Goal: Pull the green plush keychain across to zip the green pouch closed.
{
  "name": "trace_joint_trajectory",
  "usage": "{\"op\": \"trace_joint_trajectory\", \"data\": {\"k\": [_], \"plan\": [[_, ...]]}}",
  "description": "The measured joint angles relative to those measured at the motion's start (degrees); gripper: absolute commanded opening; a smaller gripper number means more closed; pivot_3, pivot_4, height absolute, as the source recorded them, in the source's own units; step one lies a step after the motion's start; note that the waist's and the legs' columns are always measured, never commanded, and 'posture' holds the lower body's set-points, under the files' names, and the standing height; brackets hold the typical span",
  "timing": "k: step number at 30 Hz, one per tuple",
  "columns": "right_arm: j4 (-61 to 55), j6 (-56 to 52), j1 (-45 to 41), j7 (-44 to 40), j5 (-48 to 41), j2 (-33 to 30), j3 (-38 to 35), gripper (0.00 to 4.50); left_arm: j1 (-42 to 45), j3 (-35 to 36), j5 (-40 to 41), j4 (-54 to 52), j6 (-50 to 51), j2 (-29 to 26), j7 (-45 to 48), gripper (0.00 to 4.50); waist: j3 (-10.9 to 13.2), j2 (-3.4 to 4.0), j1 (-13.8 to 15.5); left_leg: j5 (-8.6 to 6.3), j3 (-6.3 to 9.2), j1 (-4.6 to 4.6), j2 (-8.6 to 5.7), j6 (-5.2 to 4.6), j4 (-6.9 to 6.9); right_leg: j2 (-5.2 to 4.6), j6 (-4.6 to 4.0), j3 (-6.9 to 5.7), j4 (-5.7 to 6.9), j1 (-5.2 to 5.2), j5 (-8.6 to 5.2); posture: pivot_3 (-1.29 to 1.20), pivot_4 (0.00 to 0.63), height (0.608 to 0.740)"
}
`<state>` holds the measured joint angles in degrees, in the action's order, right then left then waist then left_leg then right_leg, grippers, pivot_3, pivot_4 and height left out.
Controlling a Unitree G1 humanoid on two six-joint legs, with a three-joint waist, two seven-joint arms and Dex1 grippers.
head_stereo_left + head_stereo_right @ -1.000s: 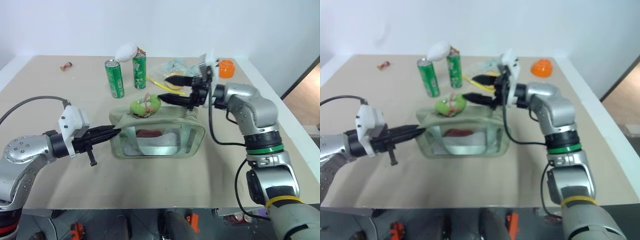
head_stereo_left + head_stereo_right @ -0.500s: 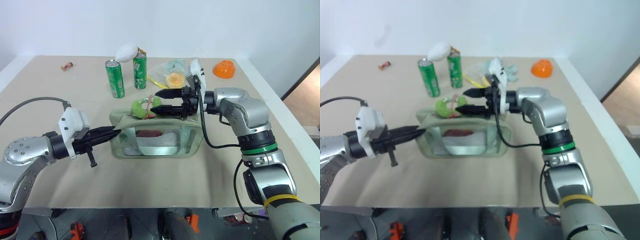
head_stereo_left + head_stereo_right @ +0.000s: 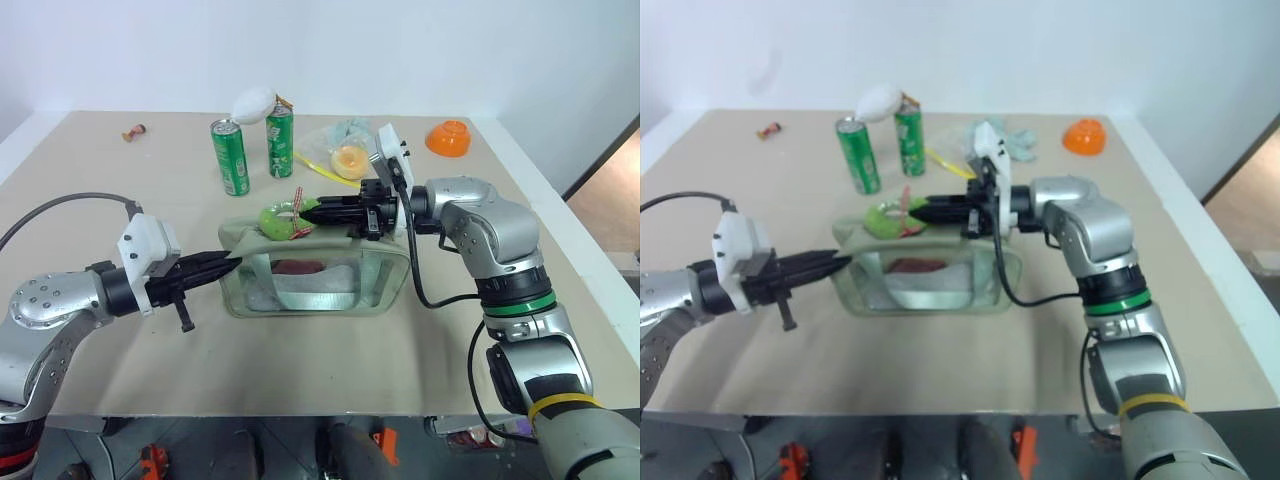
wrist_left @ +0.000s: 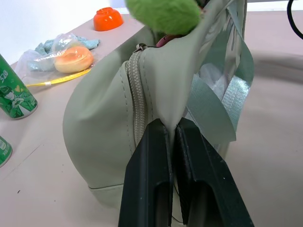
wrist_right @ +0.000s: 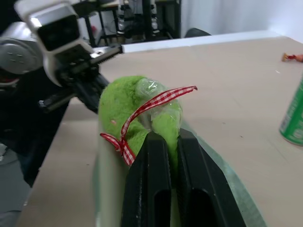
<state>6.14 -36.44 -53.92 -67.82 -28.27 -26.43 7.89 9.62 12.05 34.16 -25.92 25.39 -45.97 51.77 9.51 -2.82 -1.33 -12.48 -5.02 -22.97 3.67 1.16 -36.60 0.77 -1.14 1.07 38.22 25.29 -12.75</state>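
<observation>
The green pouch (image 3: 315, 275) stands on the worktop (image 3: 120, 190), in front of two green cans (image 3: 230, 157). The left gripper (image 3: 228, 266) is clamped on the fabric at the pouch's left end, beside the zipper. The green plush keychain (image 3: 283, 218) sits at the pouch's top left. The right gripper (image 3: 312, 212) reaches in from the right, closed on the keychain.

Silver arms w/ black cables, black two-finger claws, white wrist blocks (right arm (image 3: 500, 240): green + yellow bands).
</observation>
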Motion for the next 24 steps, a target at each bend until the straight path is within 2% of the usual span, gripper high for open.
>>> {"op": "trace_joint_trajectory", "data": {"k": [10,24], "plan": [[-3.95,2.3,1.77,4.16,-1.97,-3.09,-7.72,0.05,1.08,-0.9,-0.39,0.47,0.51,0.31,-2.56,0.0,0.0,0.0,0.07,0.0,-0.01,-0.01,-0.02,0.0,0.0,-0.02,0.0,0.01,-0.01,-0.01,0.0,0.0,0.15,0.74],[-6.13,4.2,5.04,6.88,-1.84,-9.77,-10.42,0.05,3.87,-2.3,-2.13,2.8,0.48,1.65,-3.75,0.0,0.0,0.0,0.14,0.0,-0.01,-0.03,-0.06,0.0,-0.01,-0.05,0.02,0.01,-0.02,-0.01,-0.01,0.0,0.15,0.74]]}}
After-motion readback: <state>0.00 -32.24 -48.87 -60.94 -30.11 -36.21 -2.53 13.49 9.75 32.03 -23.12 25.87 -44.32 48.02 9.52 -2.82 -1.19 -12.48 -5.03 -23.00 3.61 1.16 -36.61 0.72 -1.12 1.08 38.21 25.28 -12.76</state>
